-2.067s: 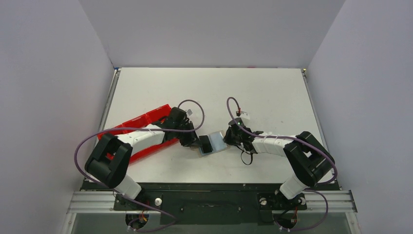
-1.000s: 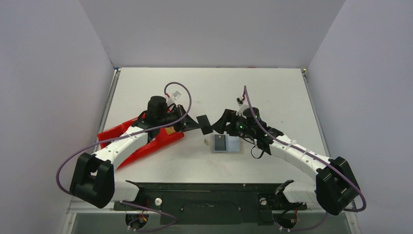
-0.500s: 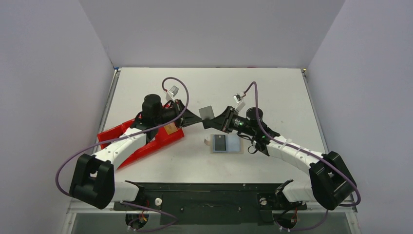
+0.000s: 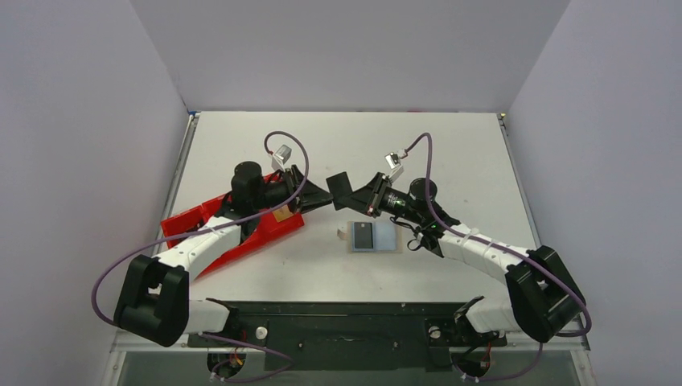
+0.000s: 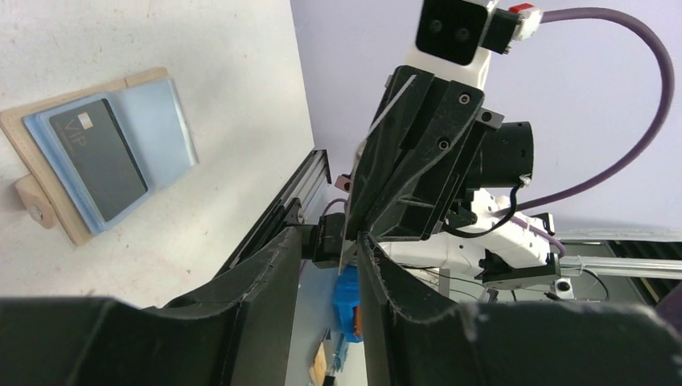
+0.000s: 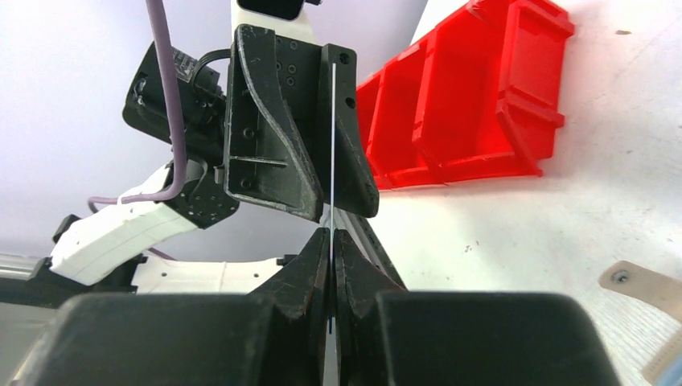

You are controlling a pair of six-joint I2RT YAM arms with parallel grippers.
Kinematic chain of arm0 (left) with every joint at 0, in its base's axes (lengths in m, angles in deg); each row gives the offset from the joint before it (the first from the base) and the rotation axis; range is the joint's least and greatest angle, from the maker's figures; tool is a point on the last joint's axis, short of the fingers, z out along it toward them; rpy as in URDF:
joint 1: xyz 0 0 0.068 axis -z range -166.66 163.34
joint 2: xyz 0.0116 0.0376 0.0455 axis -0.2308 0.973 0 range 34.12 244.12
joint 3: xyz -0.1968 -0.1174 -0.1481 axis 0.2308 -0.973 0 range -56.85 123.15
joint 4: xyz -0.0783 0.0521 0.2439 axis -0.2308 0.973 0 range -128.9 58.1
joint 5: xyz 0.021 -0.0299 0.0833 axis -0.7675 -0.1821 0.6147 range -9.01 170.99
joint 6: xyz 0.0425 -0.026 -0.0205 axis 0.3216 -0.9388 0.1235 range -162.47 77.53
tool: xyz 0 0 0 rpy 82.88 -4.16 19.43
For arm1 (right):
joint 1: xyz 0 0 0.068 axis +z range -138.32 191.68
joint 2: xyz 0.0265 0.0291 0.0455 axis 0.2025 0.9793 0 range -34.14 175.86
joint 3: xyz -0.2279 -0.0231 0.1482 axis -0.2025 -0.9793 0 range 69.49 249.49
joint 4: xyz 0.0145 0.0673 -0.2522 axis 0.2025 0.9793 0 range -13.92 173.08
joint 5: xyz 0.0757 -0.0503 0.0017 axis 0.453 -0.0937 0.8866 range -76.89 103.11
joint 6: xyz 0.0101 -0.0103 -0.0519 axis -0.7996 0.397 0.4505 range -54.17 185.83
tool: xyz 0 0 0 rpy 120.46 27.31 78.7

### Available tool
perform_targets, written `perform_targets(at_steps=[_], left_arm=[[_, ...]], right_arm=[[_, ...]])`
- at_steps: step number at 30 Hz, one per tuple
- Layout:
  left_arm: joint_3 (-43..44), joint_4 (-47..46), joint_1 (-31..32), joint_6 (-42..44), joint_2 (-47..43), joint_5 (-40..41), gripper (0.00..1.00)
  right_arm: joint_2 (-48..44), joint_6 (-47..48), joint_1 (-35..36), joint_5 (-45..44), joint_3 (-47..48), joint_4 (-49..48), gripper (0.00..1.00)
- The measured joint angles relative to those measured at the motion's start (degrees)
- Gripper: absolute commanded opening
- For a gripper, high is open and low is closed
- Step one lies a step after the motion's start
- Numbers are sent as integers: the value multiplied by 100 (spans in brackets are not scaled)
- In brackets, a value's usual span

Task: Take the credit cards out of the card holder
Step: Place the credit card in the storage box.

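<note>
A dark credit card (image 4: 338,182) hangs in the air between the two grippers. My right gripper (image 4: 354,194) is shut on it; in the right wrist view the card's thin edge (image 6: 331,145) rises from the pressed fingertips (image 6: 331,235). My left gripper (image 4: 326,195) faces it with its jaws apart. In the left wrist view the card edge (image 5: 378,129) runs into the gap between the left fingers (image 5: 330,245), close to the right-hand one. The card holder (image 4: 375,237) lies open and flat on the table, with a dark card (image 5: 100,157) on a pale blue one (image 5: 165,121).
A red three-compartment tray (image 4: 221,229) lies under the left arm, with a tan card (image 4: 281,214) in its near end. It also shows in the right wrist view as the red tray (image 6: 474,104). Purple cables loop over both wrists.
The left gripper carried the dark card up to the right gripper. The right jaws have shut on it and the left jaws have opened.
</note>
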Motion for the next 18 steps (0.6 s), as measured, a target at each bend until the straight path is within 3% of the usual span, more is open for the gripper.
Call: perform_targets(at_steps=[11,15,18], left_arm=[[-11,-664,-17,-289,15,-2,29],[-13,-879,-22,-376,70,-2,24],[-22,-962,-26,-448,122,-2,14]], right_arm=[[566,-699,98,271,-28,-920,0],[662,-826,238,354,-28,-1134,0],[721,-868,310,402,-28,-1226,0]])
